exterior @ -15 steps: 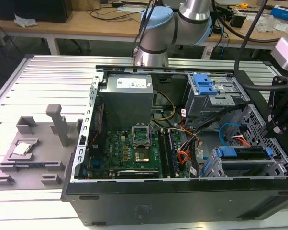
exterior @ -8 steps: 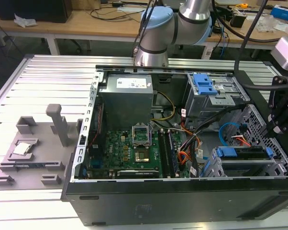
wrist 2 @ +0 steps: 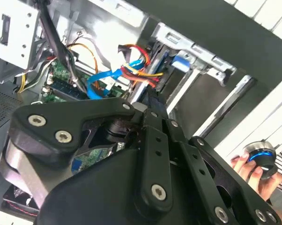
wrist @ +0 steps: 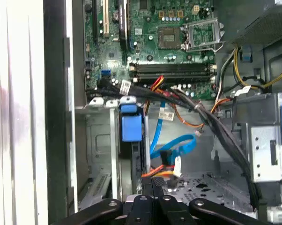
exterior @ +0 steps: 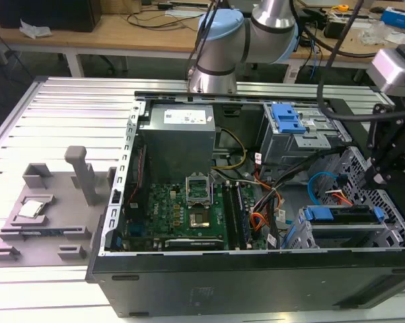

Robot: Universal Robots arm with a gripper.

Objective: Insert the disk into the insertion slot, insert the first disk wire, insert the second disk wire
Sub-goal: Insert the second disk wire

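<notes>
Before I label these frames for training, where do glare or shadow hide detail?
First wrist view: the surface beside the computer case is blown out white. Second wrist view: the sheet metal glares, while the gripper is a dark mass. Exterior view: evenly lit, motherboard plainly visible.

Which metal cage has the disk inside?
The low insertion slot, holding the blue-framed disk; the taller cage has a blue latch on top.

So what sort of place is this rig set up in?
Most likely a robotics lab or workshop. An open computer case sits on a slotted aluminium table, a robot arm stands just behind it, and cluttered wooden workbenches line the background.
</notes>
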